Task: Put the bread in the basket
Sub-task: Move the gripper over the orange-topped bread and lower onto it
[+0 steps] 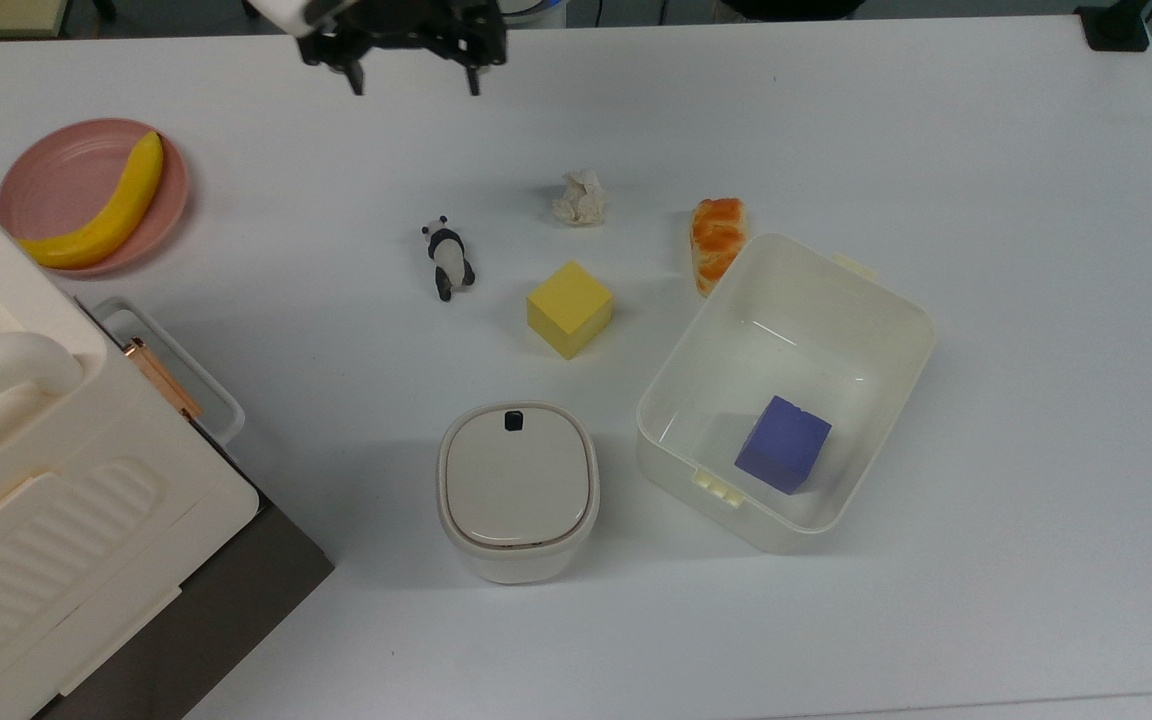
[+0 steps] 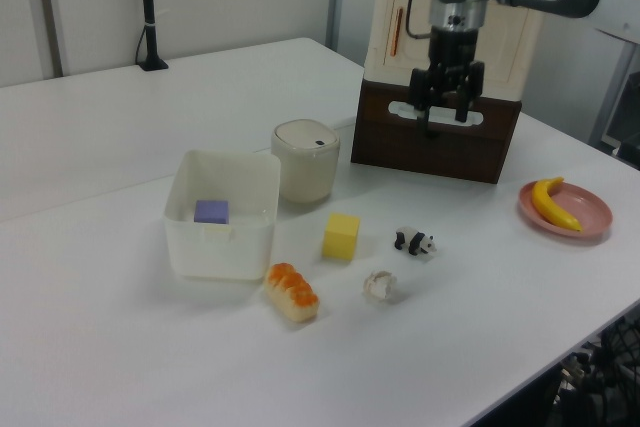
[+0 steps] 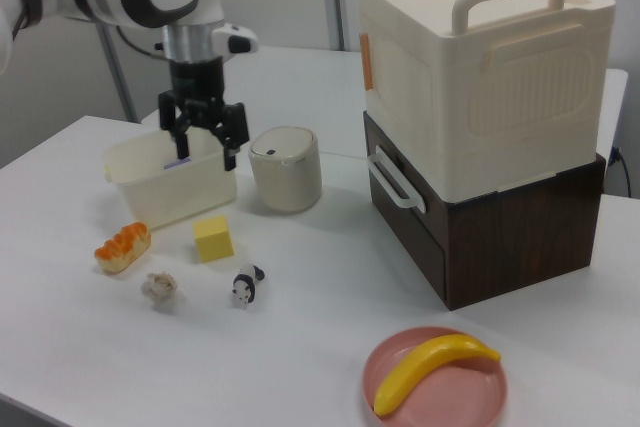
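Observation:
The bread [image 1: 717, 243], a glossy orange-brown loaf, lies on the white table against the basket's outer wall; I also see the bread [image 2: 291, 291] in the left view and the bread [image 3: 122, 245] in the right view. The basket [image 1: 921, 330] is a cream-white rectangular tub holding a purple cube [image 1: 782, 443]. My gripper [image 1: 414, 88] hangs open and empty above the table, far to the top view's left of the bread. In the right view the gripper [image 3: 200, 152] appears in front of the basket [image 3: 190, 197]. In the left view the gripper [image 2: 445, 119] is well above the basket [image 2: 222, 247].
Between gripper and bread lie a crumpled paper ball [image 1: 579, 197], a toy panda [image 1: 449, 258] and a yellow cube [image 1: 569, 308]. A lidded white bin [image 1: 517, 490] stands beside the basket. A banana on a pink plate [image 1: 56, 165] and a cream storage box [image 1: 36, 480] occupy the top view's left.

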Robot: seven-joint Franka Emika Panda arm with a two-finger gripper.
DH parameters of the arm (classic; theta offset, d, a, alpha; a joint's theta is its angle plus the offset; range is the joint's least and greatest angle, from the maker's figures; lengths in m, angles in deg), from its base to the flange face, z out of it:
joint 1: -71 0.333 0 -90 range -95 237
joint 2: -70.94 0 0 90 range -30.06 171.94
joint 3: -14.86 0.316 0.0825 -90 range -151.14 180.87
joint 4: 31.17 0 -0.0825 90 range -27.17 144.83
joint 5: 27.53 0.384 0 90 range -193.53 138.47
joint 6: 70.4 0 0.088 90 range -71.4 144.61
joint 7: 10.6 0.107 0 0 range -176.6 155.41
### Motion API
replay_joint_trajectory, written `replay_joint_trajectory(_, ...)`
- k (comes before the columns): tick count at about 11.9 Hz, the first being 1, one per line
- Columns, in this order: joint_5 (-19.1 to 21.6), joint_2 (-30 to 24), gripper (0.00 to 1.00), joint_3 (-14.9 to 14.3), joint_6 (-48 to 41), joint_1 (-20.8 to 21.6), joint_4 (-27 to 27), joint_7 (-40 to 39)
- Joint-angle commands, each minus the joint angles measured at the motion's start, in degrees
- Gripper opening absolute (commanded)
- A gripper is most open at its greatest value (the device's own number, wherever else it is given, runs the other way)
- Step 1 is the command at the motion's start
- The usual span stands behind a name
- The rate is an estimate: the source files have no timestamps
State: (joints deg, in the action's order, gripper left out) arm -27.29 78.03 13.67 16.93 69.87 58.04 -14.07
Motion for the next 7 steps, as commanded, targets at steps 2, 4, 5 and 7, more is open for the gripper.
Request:
replay_joint_trajectory(2,0.73,-1.12,1.00,-0.30,0.21,7.96,5.44,3.98)
replay_joint_trajectory(4,1.43,-1.55,1.00,-0.30,1.96,12.53,7.72,6.80)
replay_joint_trajectory(5,1.44,-1.56,1.00,-0.30,6.32,14.81,10.00,10.65)
replay_joint_trajectory(7,1.35,-1.56,1.00,-0.38,13.80,18.51,15.26,15.24)
